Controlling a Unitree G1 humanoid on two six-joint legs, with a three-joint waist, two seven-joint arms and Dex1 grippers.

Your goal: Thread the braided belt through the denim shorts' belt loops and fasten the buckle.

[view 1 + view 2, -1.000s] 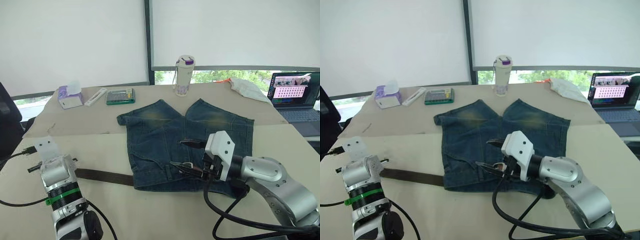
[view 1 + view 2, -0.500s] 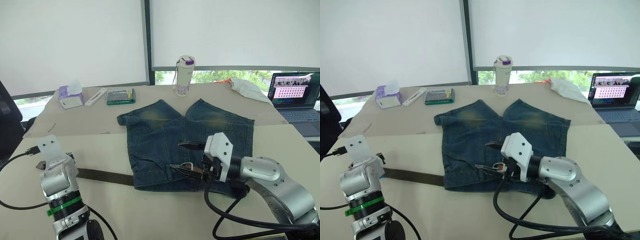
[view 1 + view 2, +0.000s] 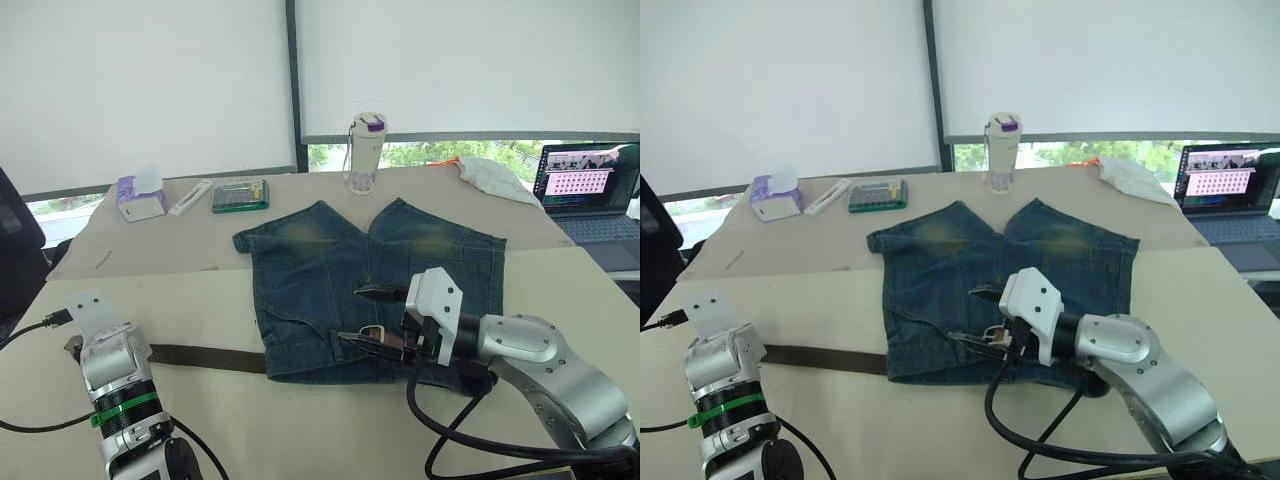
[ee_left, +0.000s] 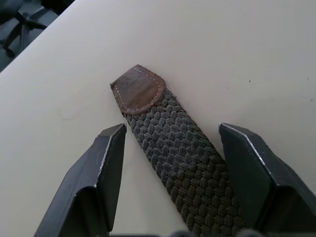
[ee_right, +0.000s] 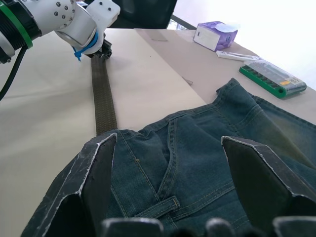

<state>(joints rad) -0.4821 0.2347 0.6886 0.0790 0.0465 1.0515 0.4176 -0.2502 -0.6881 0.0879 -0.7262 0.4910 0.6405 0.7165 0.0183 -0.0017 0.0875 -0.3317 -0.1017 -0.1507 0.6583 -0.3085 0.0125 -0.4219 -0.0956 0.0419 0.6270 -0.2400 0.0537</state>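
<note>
At the left, the left gripper is held open, its black fingers straddling the leather-tipped end of the long dark brown braided belt, which is laid flat on the beige table. The strap is run under the waistband edge of the blue faded denim shorts. Over them, the right gripper is spread open beside the small silver metal buckle.

An office is shown: a laptop, tissue box and big blinds are seen.
</note>
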